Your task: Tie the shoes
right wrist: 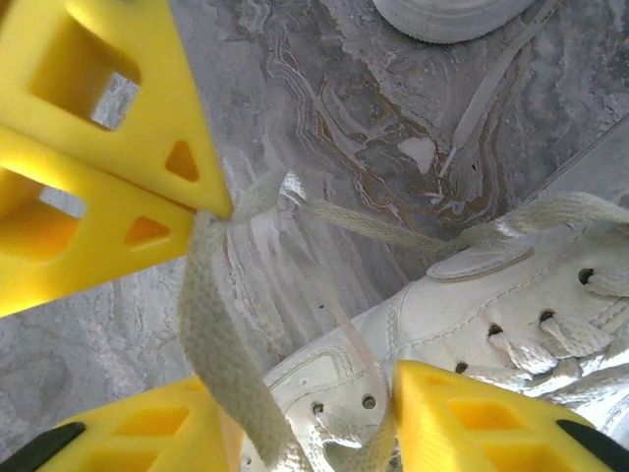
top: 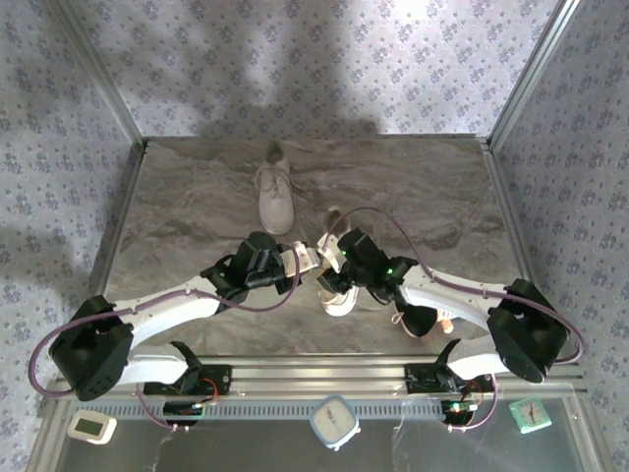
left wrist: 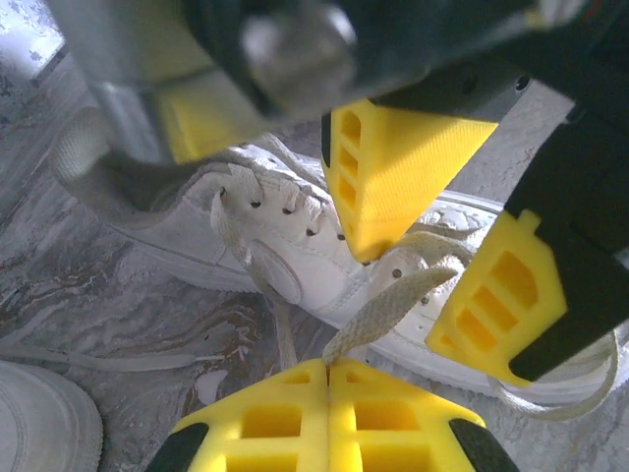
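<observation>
We see the left end effector point(left wrist: 329, 366) pressed together, pinching a lace point(left wrist: 383, 310) of the near shoe point(top: 339, 298) on the desk point(top: 432, 197). The right end effector point(right wrist: 313, 393) is spread around that lace. The other shoe point(top: 275, 197) lies farther back.

The left gripper point(right wrist: 214, 209) reaches in from the upper left, its yellow fingers pinched together on a flat white lace point(right wrist: 221, 324). The lace drops between the parted yellow fingers of the right gripper point(right wrist: 314, 403) at the bottom edge. A white sneaker point(right wrist: 472, 305) lies at lower right on the marbled table point(right wrist: 324, 128). The toe of a second shoe point(right wrist: 442, 15) shows at the top.
</observation>
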{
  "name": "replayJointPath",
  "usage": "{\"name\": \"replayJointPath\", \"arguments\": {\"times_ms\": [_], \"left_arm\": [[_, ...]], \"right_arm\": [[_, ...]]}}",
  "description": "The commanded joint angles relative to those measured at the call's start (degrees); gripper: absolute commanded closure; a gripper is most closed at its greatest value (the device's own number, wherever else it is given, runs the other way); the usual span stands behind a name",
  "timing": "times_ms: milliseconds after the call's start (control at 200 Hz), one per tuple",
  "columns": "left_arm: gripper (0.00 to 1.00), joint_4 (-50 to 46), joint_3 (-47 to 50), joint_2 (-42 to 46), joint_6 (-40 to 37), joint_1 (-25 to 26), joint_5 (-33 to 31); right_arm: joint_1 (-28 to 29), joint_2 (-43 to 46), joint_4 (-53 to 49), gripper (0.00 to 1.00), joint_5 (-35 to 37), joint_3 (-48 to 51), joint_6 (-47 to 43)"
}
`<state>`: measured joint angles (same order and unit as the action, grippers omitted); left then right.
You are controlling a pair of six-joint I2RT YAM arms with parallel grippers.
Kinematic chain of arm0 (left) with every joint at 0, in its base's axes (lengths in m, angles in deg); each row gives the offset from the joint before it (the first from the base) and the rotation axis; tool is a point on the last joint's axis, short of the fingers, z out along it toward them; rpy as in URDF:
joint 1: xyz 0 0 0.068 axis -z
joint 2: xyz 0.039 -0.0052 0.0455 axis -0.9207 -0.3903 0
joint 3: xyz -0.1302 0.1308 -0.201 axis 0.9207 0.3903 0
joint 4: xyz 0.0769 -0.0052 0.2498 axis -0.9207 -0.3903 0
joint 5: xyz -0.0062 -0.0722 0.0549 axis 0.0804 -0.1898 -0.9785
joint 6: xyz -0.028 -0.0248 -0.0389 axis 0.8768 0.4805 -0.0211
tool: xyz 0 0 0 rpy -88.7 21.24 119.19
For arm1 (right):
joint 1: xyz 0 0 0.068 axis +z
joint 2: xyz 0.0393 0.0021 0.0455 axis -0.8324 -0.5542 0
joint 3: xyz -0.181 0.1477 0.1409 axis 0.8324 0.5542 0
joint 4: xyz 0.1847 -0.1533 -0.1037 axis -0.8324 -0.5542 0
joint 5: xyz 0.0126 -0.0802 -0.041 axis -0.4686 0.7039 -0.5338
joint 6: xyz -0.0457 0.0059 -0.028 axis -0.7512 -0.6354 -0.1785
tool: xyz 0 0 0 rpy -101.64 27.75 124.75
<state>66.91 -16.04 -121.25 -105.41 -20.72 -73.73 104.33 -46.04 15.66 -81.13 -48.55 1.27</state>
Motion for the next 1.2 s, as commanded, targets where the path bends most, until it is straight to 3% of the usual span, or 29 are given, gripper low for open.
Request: {"name": "replayJointPath", "arguments": {"times_ms": [0, 275, 395, 485, 620, 730, 1194], "left_arm": [[1.0, 1.24, -1.97, 0.85, 0.73, 0.39, 2.08], [1.0, 2.22, -2.9, -0.86, 3.56, 0.44, 1.88], [0.58, 2.72, -2.75, -0.84, 9.01, -0.6, 0.03], [0.47, 3.48, -0.84, 0.12, 12.91, -1.38, -1.86], [0.44, 4.4, 2.96, 1.57, 19.19, -3.96, -2.84], [0.44, 3.92, 5.09, 1.55, 20.01, -5.58, -2.27], [0.46, 4.73, 1.49, -8.15, 8.02, -9.96, 13.19]], "right_arm": [[0.14, -0.45, 0.53, 0.63, 1.26, -1.16, 0.21], [-0.64, 0.94, 3.97, 0.97, -1.51, 0.48, 3.35], [-2.54, 2.3, 5.6, 1.0, -2.53, 1.72, 7.63], [-4.09, 2.71, 6.01, 1.0, -3.27, 2.0, 11.31], [-5.26, 2.39, 5.9, 1.0, -4.53, 1.67, 14.52], [-5.58, 2.51, 5.4, 1.0, -3.74, 1.57, 15.6], [-9.7, 2.5, 5.4, 1.0, -4.96, 2.0, 21.83]]}}
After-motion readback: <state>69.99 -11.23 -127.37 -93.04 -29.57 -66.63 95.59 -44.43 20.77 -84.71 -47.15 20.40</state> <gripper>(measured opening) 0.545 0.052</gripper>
